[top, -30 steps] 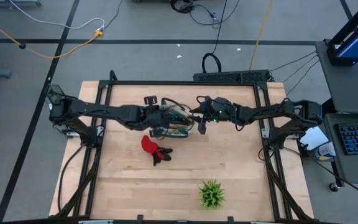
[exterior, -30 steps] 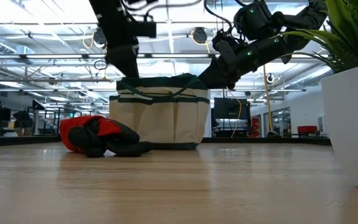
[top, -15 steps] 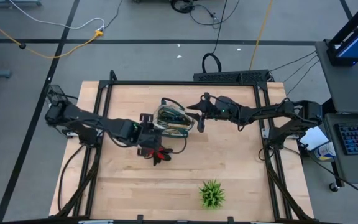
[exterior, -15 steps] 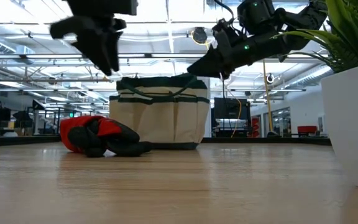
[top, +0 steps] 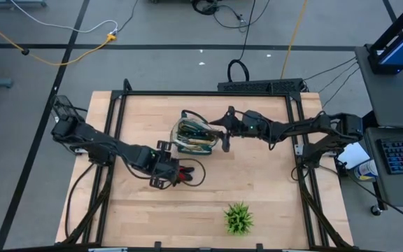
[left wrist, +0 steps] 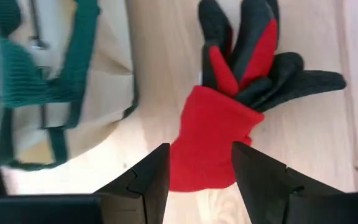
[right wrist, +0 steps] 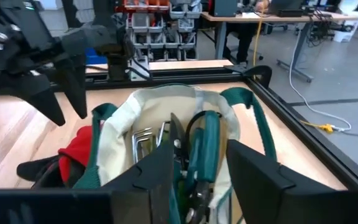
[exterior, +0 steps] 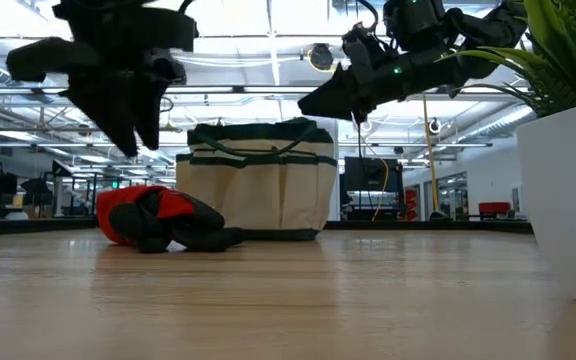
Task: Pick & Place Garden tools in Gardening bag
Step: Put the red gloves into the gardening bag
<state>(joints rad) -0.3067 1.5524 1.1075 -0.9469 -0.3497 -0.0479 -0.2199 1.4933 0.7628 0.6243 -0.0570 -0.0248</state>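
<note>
Beside bag point(top: 196, 135), glove point(top: 182, 174), plant point(top: 238, 218) apart

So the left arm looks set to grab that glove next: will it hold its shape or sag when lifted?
The glove lies crumpled with its fingers splayed and overlapping, so it is probably soft and will likely droop. The open left gripper hangs above the cuff; gripped there, the fingers would probably dangle. It looks light and unlikely to roll.

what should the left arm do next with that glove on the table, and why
Probably lower the left gripper straight down and close on the red-and-black glove. Its fingers are open, hanging above the glove's red cuff, and the glove lies flat on the table beside the gardening bag, which already holds tools. The right gripper hovers over the bag.
</note>
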